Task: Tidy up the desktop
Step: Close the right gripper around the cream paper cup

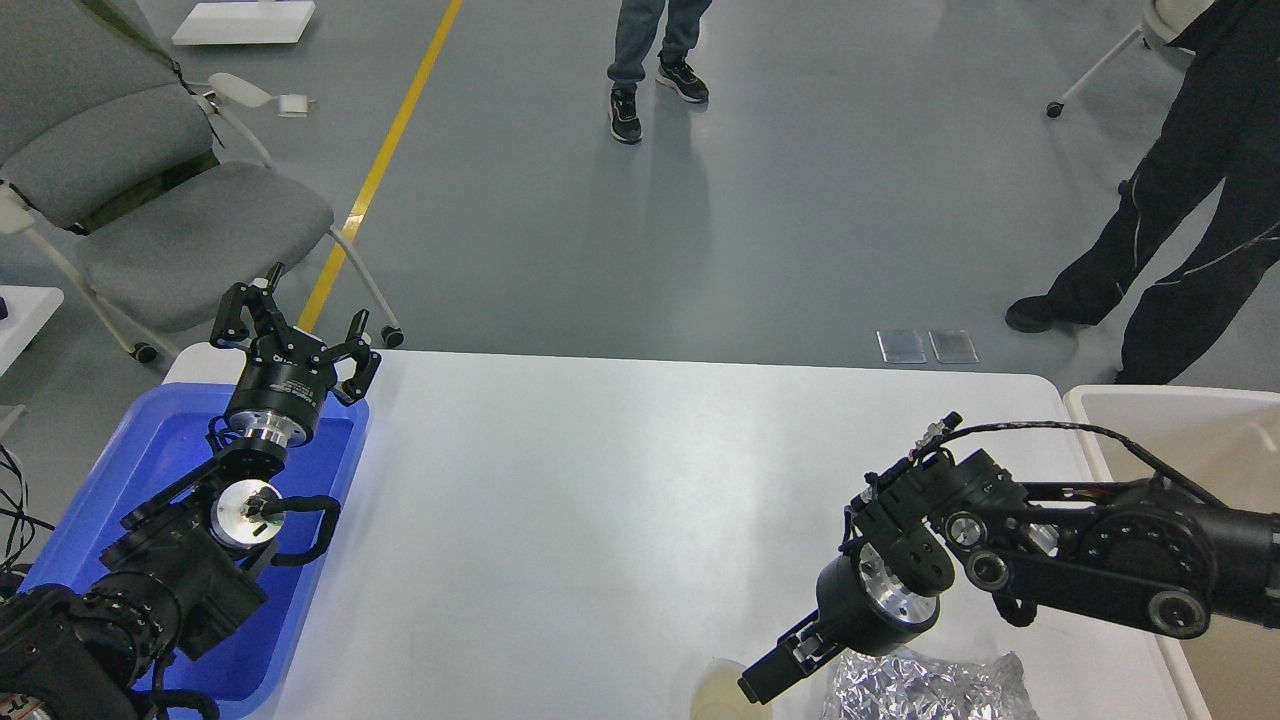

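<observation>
Counter: you have a broad white top with rounded corners, mostly bare; the clutter sits at its near right edge.
Foil: a crumpled silver sheet, near right, cut off by the bottom of the view. Judge it very light, soft and easily crushed; it will likely spring or slide on the smooth top. Take it by a raised ridge in the crumple, not by a flat edge.
Pale round thing: just left of the foil, mostly out of view; you cannot tell what it is, so treat it as light and possibly fragile.
Right pincer: points down at the near edge between the round thing and the foil; seen dark and end-on, so you cannot tell whether it is spread or clenched.
Left pincer: fingers spread wide, gripping nothing, raised over the far end of the blue tray.
Beige bin: at the far right, beside the counter.
</observation>
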You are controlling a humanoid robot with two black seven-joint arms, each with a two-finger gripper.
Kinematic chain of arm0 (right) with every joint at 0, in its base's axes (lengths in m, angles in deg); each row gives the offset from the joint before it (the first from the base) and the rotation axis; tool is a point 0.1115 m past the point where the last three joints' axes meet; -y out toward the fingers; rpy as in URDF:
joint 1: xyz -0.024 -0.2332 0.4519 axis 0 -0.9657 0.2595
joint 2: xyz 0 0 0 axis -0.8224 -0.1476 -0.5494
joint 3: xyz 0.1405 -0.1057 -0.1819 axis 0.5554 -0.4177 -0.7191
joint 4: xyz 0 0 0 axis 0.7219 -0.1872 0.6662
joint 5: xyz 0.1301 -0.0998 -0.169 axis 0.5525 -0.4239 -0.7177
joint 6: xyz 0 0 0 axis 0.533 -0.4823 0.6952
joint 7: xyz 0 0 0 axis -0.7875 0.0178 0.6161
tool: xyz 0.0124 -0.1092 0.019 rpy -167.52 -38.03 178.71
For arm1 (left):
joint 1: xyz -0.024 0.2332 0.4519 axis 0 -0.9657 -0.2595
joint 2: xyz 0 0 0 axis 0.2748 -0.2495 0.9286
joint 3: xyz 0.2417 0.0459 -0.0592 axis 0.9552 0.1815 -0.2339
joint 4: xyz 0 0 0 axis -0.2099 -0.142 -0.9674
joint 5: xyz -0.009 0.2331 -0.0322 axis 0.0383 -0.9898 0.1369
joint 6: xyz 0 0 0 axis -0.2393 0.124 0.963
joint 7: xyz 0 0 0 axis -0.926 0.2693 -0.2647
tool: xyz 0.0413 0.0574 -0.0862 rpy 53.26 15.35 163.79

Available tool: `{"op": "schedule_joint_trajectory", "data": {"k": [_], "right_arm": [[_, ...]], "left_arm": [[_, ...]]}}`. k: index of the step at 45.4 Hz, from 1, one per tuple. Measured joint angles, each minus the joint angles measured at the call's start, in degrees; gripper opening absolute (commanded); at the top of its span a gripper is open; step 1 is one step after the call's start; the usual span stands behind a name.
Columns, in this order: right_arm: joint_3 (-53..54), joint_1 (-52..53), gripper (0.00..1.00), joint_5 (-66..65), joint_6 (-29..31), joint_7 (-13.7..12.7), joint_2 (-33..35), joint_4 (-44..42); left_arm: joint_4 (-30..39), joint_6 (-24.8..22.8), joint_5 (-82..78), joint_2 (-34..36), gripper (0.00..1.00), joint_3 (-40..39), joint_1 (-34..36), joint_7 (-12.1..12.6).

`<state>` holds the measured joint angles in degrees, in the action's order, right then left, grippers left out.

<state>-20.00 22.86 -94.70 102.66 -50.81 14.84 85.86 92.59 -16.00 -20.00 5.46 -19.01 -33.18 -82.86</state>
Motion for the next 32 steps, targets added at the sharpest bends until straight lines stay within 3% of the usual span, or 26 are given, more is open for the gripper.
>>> {"op": "schedule_joint_trajectory", "data": {"k": [15,25,28,32], "right_arm": [[0.0,-0.6,0.96,-0.7,-0.1,-0.1,-3.4,-4.0],[-0.1,-1.2,0.52,-0.8,-0.1,0.0,-5.4,-5.9],[-0.2,-1.4,0.47,-0.9,-0.1,0.0,-5.8,-6.2],[-0.4,-1.5,0.3,-0.9,0.0,0.0,-6.2,-6.5]], "left_arm": [[0.0,0.0,0.0,0.0,1.0,0.0,0.0,0.0],[0.0,0.0,0.0,0.0,1.0,0.0,0.0,0.0],[0.0,0.0,0.0,0.0,1.0,0.0,0.0,0.0],[0.0,0.0,0.0,0.0,1.0,0.0,0.0,0.0]]}}
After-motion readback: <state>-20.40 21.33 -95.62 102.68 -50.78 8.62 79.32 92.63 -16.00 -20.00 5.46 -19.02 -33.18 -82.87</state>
